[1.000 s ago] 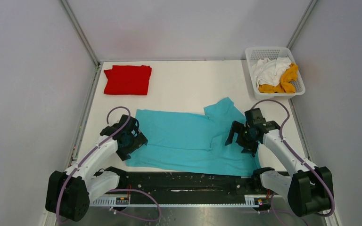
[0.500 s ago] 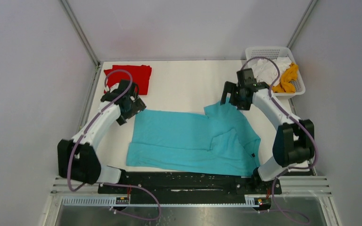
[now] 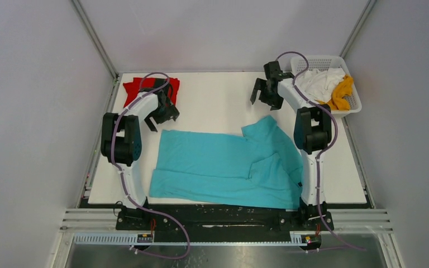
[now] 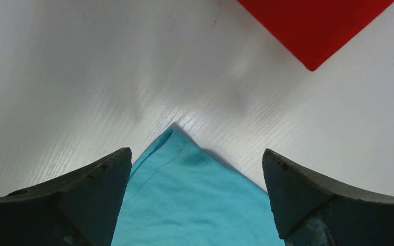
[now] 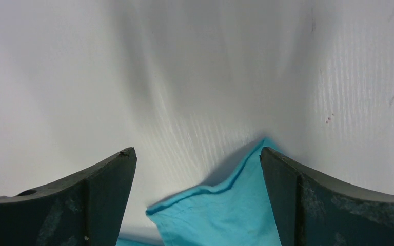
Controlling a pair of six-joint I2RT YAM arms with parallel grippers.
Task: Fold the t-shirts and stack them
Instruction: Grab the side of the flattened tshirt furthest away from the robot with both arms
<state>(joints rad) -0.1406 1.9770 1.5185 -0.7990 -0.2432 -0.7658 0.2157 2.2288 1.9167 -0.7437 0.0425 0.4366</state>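
Top external: a soft turquoise-blue short-sleeved t-shirt lies partly folded on the white table, centre-near. A folded bright red t-shirt sits at the far-left corner. The left gripper hangs between the two shirts, jaws wide, empty. The right gripper is wide open and empty beside the white plastic lattice basket, which holds a white t-shirt and a mustard-yellow t-shirt.

Left wrist: the turquoise corner lies between the spread fingers, no contact.

Right wrist: the turquoise sleeve tip lies between the spread fingers, no contact.
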